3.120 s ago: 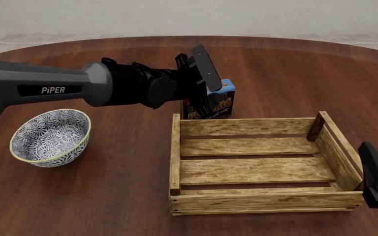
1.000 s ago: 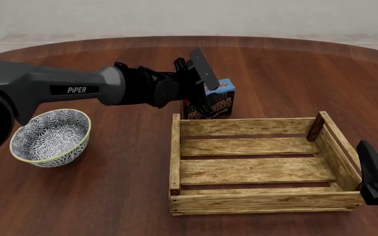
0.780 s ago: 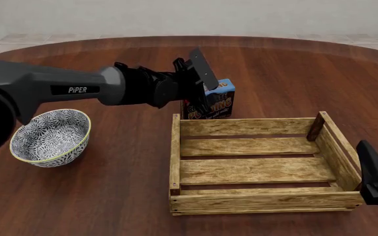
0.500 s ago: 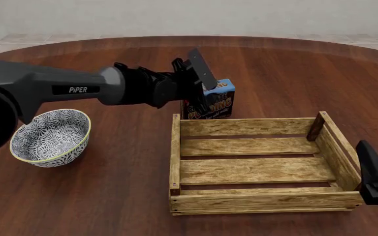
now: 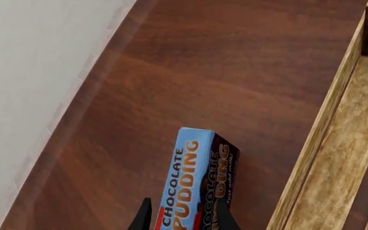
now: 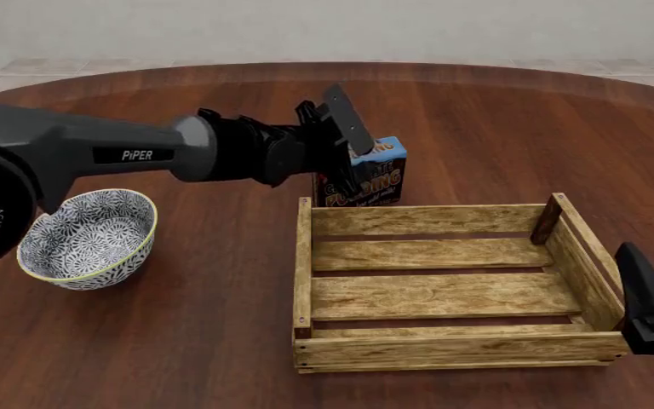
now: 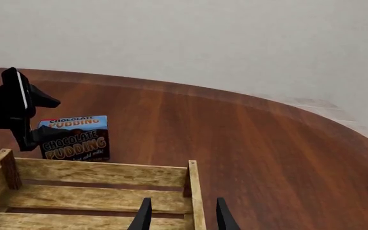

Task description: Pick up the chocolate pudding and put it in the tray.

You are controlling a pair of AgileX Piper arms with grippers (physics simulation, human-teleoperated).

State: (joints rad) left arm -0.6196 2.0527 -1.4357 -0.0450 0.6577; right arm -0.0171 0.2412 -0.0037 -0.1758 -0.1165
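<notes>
Left gripper (image 5: 182, 221) jaws open around blue-brown "CHOCOLATE PUDDING" carton (image 6: 370, 176), upper centre, behind light wooden slatted tray (image 6: 452, 285); right gripper (image 7: 180, 214) jaws spread.

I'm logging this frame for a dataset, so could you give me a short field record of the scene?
target: chocolate pudding carton, upright on the table, just beyond the tray's far wall
destination: wooden slat tray, nothing in it
left end effector: fingers either side of the carton
right end effector: open, over the tray's right end
other: patterned bowl, left of the tray
</notes>
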